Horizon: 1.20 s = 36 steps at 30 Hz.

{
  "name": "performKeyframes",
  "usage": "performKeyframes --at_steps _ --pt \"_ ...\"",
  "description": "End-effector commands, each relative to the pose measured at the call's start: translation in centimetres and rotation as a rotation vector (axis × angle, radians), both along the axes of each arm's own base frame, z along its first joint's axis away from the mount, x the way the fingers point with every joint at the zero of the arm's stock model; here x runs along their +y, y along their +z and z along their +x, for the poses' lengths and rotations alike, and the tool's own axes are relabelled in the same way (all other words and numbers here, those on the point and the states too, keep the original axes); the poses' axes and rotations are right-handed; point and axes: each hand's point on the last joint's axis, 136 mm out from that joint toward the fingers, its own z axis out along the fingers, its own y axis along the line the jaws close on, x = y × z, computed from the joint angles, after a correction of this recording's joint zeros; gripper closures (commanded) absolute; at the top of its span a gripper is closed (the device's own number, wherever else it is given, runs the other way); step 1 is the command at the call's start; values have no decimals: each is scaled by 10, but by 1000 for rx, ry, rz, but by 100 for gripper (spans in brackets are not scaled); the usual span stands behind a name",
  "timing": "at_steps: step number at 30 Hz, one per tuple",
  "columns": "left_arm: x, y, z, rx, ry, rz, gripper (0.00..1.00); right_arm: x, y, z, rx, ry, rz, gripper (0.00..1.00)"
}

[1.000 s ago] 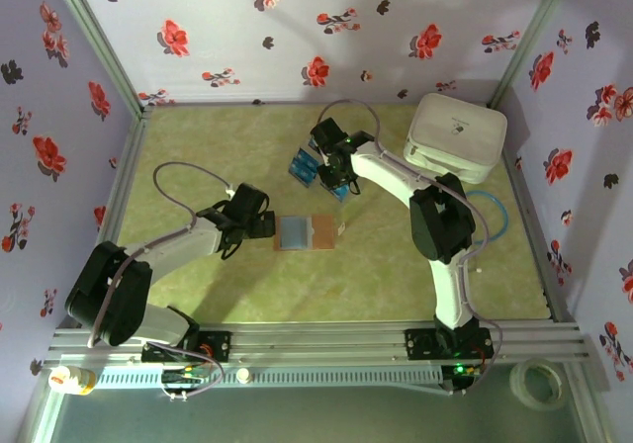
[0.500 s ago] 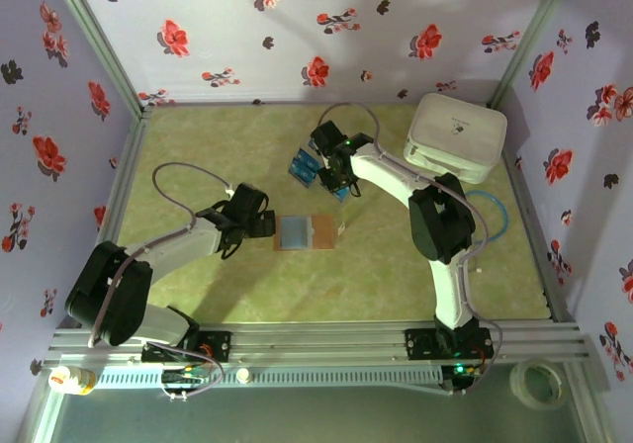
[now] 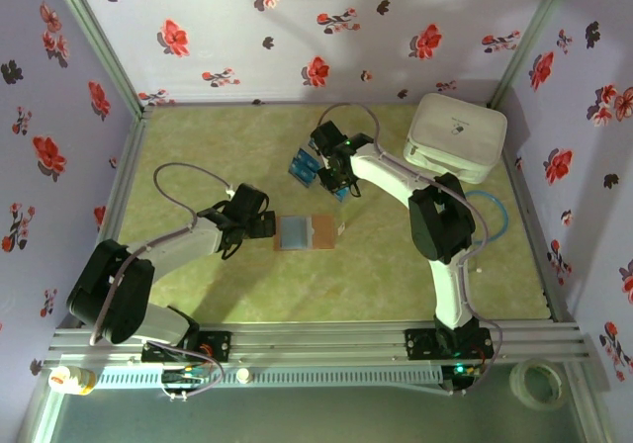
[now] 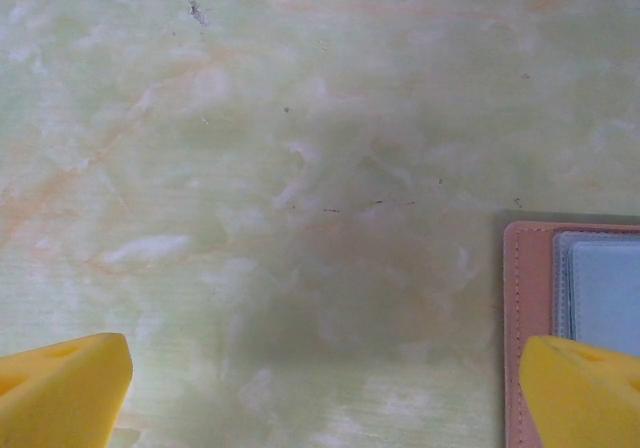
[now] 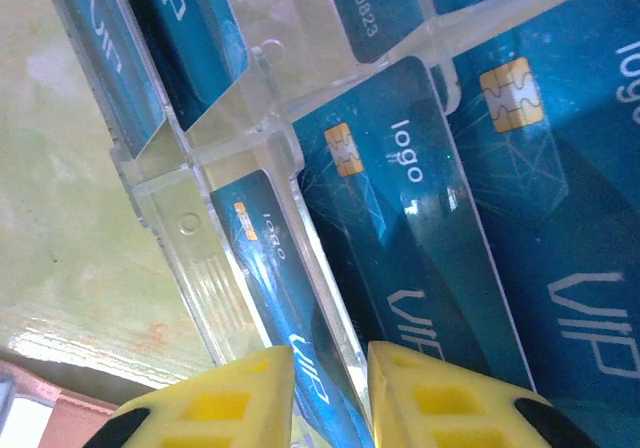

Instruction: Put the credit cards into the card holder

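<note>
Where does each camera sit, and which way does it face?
Top external: above and behind; looks down on the green marbled table; both arms show.
Left wrist: down at table and flat brown leather card holder; open left claw.
Right wrist: faces thin blue credit cards in clear plastic rack; right claw.
Shared: top and left wrist show the card holder.

White box (image 3: 457, 134) on green table (image 3: 247, 295)

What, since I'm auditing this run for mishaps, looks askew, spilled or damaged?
Nothing stands out: the thin blue credit cards sit slotted in their clear plastic rack, and the small brown leather-like card holder lies flat on the green marbled table.
</note>
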Motion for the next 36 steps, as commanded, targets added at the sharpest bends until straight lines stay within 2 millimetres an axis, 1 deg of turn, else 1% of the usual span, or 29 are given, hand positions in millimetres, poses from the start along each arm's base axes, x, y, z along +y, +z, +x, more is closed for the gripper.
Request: performKeyframes --at_steps 1,7,13,19,28,30,33,36 --pt "2 -4 0 8 15 -12 0 7 4 -3 14 30 8 75" --pt "2 -5 0 8 16 -12 0 10 8 0 7 30 19 75" --pt "1 -4 0 7 17 -16 0 11 6 0 14 33 19 75" --pt "1 -4 0 6 15 -17 0 10 4 -1 21 38 16 82" --pt "1 -3 1 2 16 -18 0 10 -4 -3 45 48 25 85" --pt "1 -3 1 2 17 -19 0 10 -5 -3 46 53 26 87" --pt "0 -1 1 -1 15 -21 0 13 -4 -4 52 83 42 94" --pt "1 -1 1 -1 14 -20 0 19 3 -4 44 139 64 100"
